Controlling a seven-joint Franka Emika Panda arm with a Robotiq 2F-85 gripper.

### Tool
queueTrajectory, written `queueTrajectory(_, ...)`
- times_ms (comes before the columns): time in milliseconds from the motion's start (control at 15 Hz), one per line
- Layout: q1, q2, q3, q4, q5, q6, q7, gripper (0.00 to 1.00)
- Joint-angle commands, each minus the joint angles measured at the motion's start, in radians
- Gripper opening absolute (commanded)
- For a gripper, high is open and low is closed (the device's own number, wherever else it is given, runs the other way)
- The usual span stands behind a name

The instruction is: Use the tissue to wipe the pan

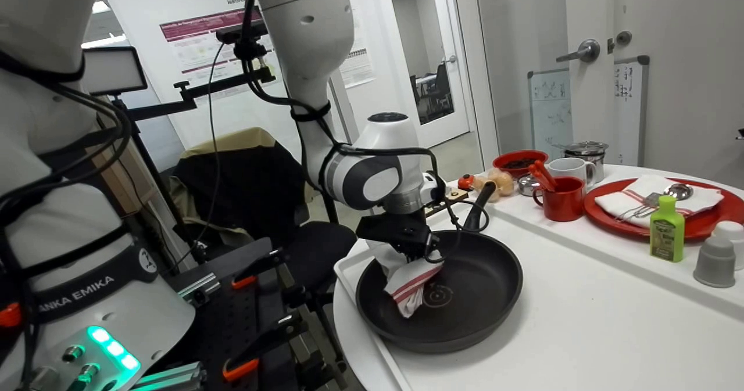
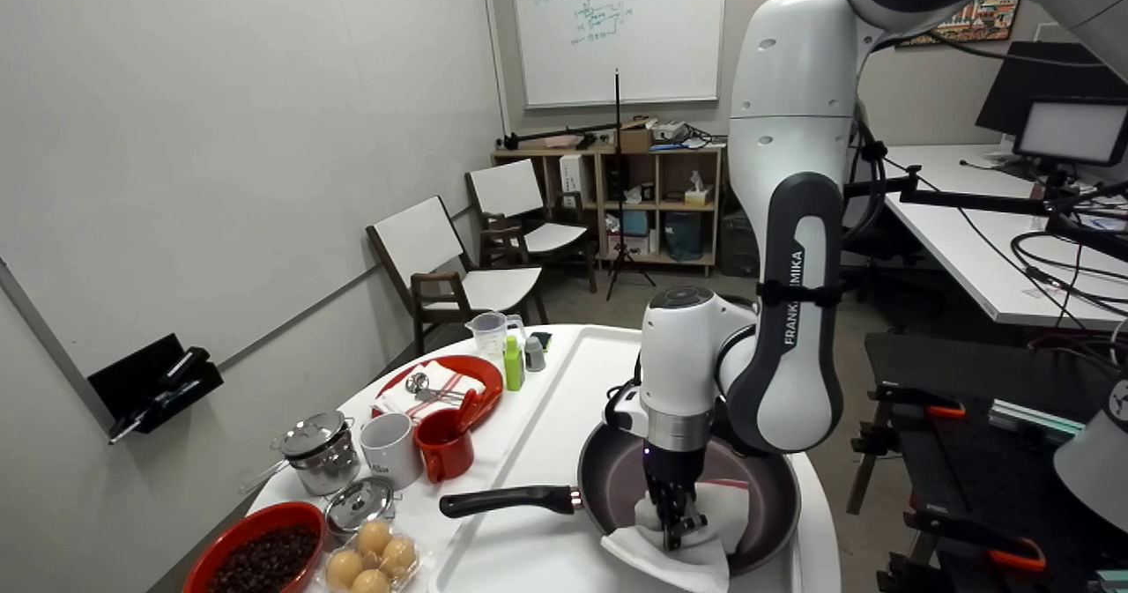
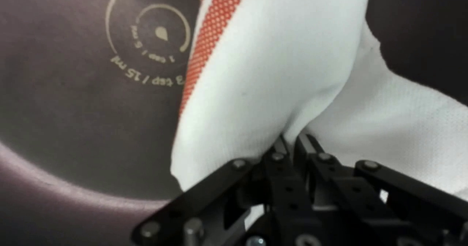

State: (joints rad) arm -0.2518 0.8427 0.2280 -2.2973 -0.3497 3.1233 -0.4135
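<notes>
One white cloth [image 3: 292, 56] with red stripes is in the gripper [image 3: 293, 140], fingertips nearly together with a fold pinched between them. Task says tissue; this looks like fabric, so I read it as the thing meant. It's inside the black pan [image 1: 476, 292], bunched off to one side of the centre, part of it apparently draped over the rim in both exterior views.

Why a pinched fold: probably so the loose fabric spreads around the fingers and pads them against the surface. Gripper points down, I'd guess so it can push the cloth onto the floor of the pan. Can't tell how hard it presses.

Pan sits on the white tray [image 2: 546, 461], handle [image 2: 511, 500] aimed toward the eggs [image 2: 374, 540] side, away from the robot base [image 1: 139, 304]. Likely keeps it out of the sweep. I see nothing bracing the pan, so a sideways push could slide or spin it.

Red plate [image 1: 607, 221], carrying metal utensils [image 2: 419, 385] on a second striped cloth [image 1: 651, 186], is well apart, presumably parked. Most of the pan floor is uncovered; looks mid-wipe, needs wider strokes.
</notes>
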Motion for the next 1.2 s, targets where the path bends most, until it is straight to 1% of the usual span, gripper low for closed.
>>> queueTrajectory(0, 0.166, -0.029, -0.172, -0.032, 0.001, -0.065, 0.034, 0.07)
queueTrajectory(200, 0.289, -0.035, -0.294, -0.040, -0.007, -0.094, 0.071, 0.07)
queueTrajectory(400, 0.370, -0.025, -0.376, -0.033, -0.011, -0.128, 0.108, 0.07)
queueTrajectory(467, 0.386, -0.021, -0.393, -0.030, -0.013, -0.140, 0.116, 0.07)
queueTrajectory(533, 0.420, -0.014, -0.429, -0.026, -0.013, -0.135, 0.143, 0.07)
queueTrajectory(733, 0.575, 0.024, -0.605, -0.011, -0.018, -0.037, 0.270, 0.07)
queueTrajectory(800, 0.613, 0.040, -0.654, -0.008, -0.008, -0.012, 0.300, 0.07)
queueTrajectory(1000, 0.765, 0.130, -0.807, 0.000, 0.059, 0.090, 0.387, 0.07)
queueTrajectory(1067, 0.815, 0.167, -0.848, 0.000, 0.096, 0.123, 0.412, 0.07)
queueTrajectory(1133, 0.840, 0.192, -0.864, -0.003, 0.131, 0.132, 0.419, 0.07)
